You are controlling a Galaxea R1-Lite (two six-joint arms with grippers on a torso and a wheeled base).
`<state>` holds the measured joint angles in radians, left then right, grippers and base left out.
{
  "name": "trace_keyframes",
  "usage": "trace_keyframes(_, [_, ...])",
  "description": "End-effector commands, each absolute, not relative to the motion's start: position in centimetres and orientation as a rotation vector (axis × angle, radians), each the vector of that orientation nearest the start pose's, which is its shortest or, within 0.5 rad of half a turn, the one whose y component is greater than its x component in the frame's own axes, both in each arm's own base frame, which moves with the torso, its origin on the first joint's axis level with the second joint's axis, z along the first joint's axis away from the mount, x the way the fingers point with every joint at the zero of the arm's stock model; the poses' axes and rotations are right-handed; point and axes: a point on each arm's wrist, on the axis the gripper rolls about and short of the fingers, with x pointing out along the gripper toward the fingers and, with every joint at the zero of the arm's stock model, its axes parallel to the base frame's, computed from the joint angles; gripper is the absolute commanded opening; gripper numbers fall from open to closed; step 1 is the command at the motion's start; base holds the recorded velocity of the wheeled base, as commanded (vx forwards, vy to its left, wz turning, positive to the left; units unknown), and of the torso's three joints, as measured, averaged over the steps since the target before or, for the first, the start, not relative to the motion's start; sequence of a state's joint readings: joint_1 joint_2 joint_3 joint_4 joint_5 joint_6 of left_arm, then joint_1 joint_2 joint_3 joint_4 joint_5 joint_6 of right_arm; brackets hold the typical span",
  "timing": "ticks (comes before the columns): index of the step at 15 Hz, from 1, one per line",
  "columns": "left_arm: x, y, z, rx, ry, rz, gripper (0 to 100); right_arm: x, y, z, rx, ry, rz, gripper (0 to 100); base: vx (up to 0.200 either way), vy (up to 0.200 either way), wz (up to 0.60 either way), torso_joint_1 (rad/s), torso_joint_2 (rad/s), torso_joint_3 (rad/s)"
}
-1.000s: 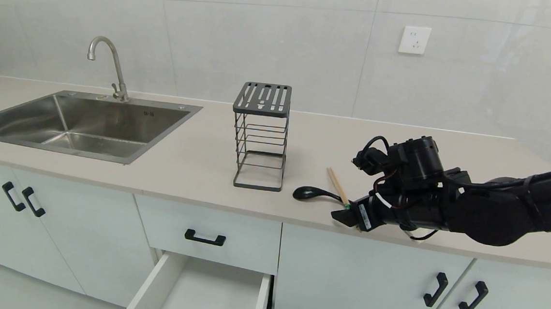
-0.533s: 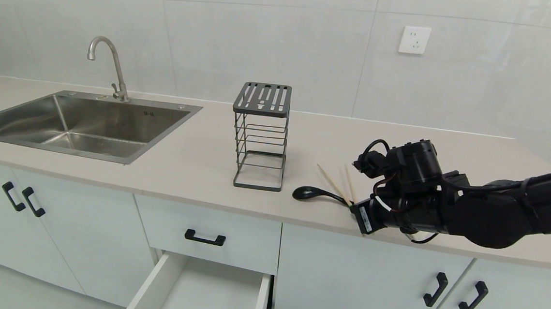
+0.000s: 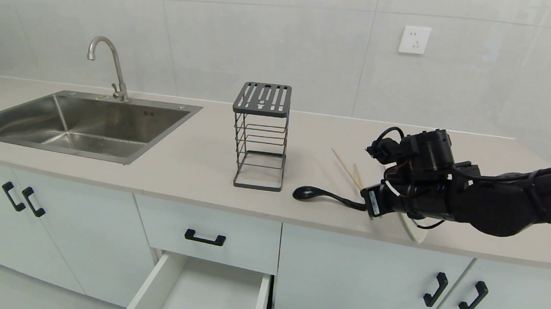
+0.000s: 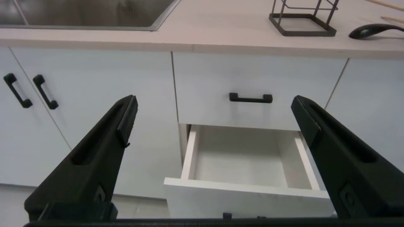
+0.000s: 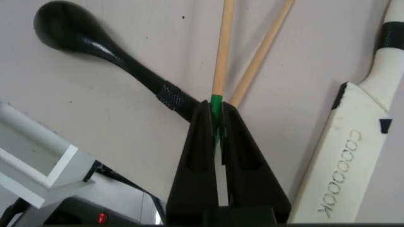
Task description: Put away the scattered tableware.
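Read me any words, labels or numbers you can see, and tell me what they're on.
White handle: raised lettering, not clear enough to quote.
Sink back wall: tiny mark, too small to read.
Right gripper sticker: too small to read.

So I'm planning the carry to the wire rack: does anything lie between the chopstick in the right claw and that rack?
Only the black spoon: it lies flat on the counter between the wire rack and the chopstick pinched in the right claw, its handle reaching the claw. Carried above it, the way looks open.
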<state>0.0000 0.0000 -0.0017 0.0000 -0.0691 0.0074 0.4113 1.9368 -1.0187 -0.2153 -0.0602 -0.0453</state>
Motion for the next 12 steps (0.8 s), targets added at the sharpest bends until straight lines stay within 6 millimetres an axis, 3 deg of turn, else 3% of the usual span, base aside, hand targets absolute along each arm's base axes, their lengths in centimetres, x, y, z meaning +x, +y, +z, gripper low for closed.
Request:
trace_keyframes(1, [-2.3,-0.2,7.6,0.008,-0.002,-0.069,100,32.0,13.9,12.8,-0.204,0.658,0.354,0,0.0,0.0,0.0,0.0,0.0,0.0])
trace_keyframes(9, [-2.3,-0.2,7.6,0.008,-0.002,-0.069,100,30.6,12.9,17.9,-0.289,0.462,0.395,0,0.0,0.0,0.0,0.0,0.0,0.0])
trace_keyframes(12, [-2.3,-0.2,7.6,0.008,-0.002,-0.069,100,30.0,12.7,17.9,-0.295,0.464,0.419,0,0.0,0.0,0.0,0.0,0.0,0.0])
